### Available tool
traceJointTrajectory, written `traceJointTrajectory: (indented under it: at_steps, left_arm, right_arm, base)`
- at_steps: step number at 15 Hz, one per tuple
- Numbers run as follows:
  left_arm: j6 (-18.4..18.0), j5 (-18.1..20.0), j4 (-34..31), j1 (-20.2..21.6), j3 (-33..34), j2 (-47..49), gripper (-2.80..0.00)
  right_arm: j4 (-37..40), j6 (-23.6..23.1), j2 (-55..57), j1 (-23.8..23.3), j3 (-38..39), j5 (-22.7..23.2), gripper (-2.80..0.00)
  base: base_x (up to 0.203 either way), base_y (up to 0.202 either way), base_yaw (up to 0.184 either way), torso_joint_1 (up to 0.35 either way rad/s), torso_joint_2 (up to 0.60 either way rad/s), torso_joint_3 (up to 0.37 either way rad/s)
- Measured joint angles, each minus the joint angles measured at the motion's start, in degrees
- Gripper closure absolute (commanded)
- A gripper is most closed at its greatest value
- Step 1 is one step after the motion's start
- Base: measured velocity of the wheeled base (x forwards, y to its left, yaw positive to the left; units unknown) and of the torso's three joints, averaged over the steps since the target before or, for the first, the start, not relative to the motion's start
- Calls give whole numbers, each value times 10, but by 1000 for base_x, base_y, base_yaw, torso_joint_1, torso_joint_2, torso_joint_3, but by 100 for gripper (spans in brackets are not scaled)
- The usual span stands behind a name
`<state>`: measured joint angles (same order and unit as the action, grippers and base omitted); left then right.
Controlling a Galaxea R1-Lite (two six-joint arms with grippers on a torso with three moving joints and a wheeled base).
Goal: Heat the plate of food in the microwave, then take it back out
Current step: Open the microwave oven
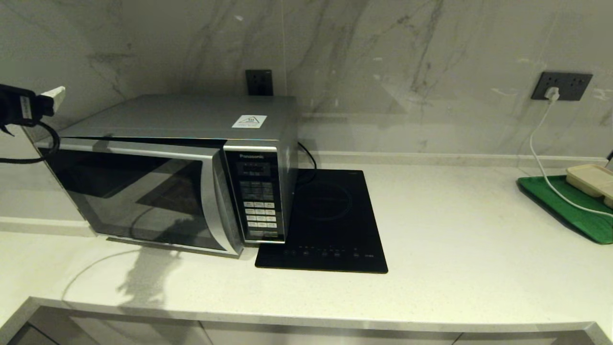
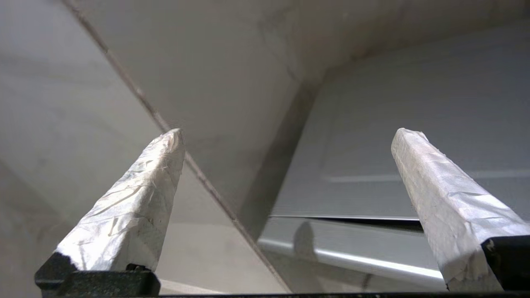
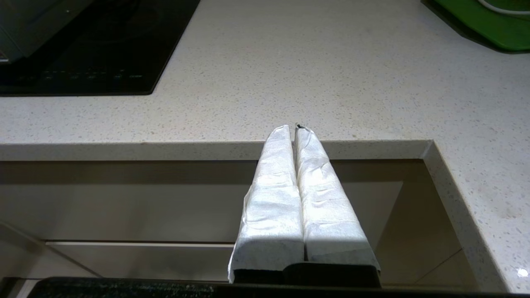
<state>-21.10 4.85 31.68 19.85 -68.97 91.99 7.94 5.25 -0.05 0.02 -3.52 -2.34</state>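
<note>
Silver casing: I see the microwave [image 1: 182,167] on the left part of the pale speckled worktop [image 1: 455,239], its back toward the marble wall.
Door: dark glass, standing very slightly ajar along the top edge; I read a thin dark gap under the casing lid in both the head view and the left wrist view.
Handle and panel: curved silver handle strip just beside the button panel, on the side nearer the hob.
Plate of food: I cannot find it in any view; the door glass shows only reflections.
Left end effector [image 2: 285,136]: high at the far left of the head view, up near the microwave's top left corner, touching nothing. Its two white-wrapped fingers [image 2: 136,198] stand wide apart with nothing between them.
Left wrist view: I look along the silver casing [image 2: 414,124] toward the wall corner, with the door's top edge below it.
Right end effector [image 3: 296,128]: parked low in front of the worktop's front edge, over the cabinet fronts. Fingers pressed flat together, holding nothing.
Induction hob [image 1: 330,220]: flat, black, just beside the microwave on its right, with its left edge tucked beneath the panel corner.
Green tray [image 1: 570,208]: far right edge of the worktop, carrying a beige container [image 1: 591,179].
White cable [image 1: 541,143]: runs from a wall socket down across the green tray.
</note>
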Motion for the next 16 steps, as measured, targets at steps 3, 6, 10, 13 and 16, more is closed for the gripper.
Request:
traceJointTrajectory:
  at_steps: [3, 6, 10, 13, 16]
  left_arm:
    - [33, 1, -56, -3, -27, 16, -280]
    - [66, 2, -122, -5, -55, 19, -280]
    - [105, 1, -223, -28, -100, 16, 0]
    - [146, 3, -376, -66, -205, 10, 0]
    - [186, -2, -549, -119, -372, 23, 0]
  right_arm:
    - [0, 0, 0, 0, 0, 0, 0]
    - [0, 0, 0, 0, 0, 0, 0]
    - [0, 0, 0, 0, 0, 0, 0]
    - [0, 0, 0, 0, 0, 0, 0]
    - [0, 0, 0, 0, 0, 0, 0]
  base:
    - [0, 0, 0, 0, 0, 0]
    - [0, 0, 0, 0, 0, 0]
    - [0, 0, 0, 0, 0, 0]
    - [0, 0, 0, 0, 0, 0]
    - [0, 0, 0, 0, 0, 0]
